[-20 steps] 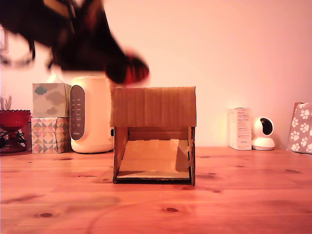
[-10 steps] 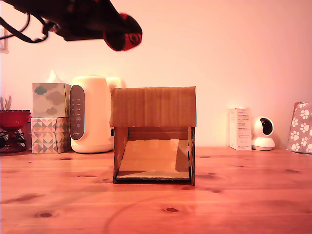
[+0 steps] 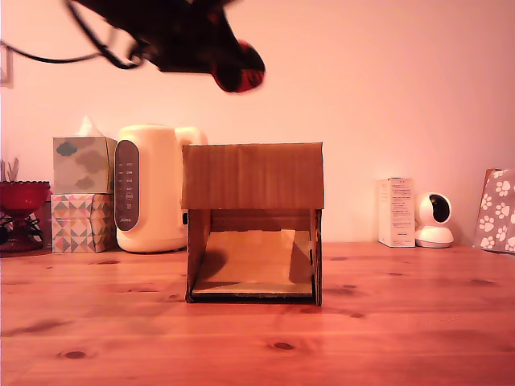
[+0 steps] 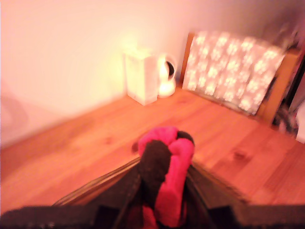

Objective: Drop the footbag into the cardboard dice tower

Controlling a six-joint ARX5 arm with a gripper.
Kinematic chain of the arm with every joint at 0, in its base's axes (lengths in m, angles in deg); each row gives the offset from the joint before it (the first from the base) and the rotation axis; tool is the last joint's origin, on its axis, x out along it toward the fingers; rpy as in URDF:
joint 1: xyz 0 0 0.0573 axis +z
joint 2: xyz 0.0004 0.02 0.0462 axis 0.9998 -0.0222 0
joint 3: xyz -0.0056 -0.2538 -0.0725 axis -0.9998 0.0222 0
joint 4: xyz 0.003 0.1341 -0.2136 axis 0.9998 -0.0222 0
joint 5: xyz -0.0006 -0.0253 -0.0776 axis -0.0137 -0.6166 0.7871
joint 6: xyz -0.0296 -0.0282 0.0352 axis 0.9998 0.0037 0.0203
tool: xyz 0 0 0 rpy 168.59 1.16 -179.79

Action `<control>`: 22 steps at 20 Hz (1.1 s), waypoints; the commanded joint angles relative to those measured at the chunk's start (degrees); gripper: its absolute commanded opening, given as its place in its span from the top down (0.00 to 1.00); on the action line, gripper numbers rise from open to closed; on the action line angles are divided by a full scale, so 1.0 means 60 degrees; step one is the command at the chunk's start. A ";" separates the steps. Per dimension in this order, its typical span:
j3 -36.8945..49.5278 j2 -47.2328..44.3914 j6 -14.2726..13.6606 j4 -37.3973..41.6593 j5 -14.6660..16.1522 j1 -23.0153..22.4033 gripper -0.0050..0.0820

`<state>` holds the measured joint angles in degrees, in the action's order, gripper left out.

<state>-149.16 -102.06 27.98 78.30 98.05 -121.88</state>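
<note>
Tool (image 4: 164, 191) pinching footbag (image 4: 164, 167) (wrist view, blurred); exterior: seemingly above cardboard dice tower (image 3: 253, 221).

Wooden knotty table (image 3: 402, 322). At exterior view's left: red glass bowl (image 3: 22, 195), two stacked patterned tissue boxes (image 3: 83, 193), cream appliance with dark panel (image 3: 153, 189). At the right: white carton (image 3: 396, 211), white round camera (image 3: 435, 219), paw-print fabric (image 3: 497, 211).
</note>
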 commanded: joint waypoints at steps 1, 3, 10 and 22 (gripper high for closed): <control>-0.0317 -0.0481 -0.0047 -0.0372 0.0182 0.0131 0.77; -0.0743 -0.0900 -0.0047 -0.0732 0.0317 0.0280 0.77; -0.0892 -0.1082 -0.0047 -0.0543 0.0492 0.0382 0.43; -0.1060 -0.0423 -0.0051 -0.2062 0.1031 0.0328 0.65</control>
<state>-154.95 -106.10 27.94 66.32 103.56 -119.51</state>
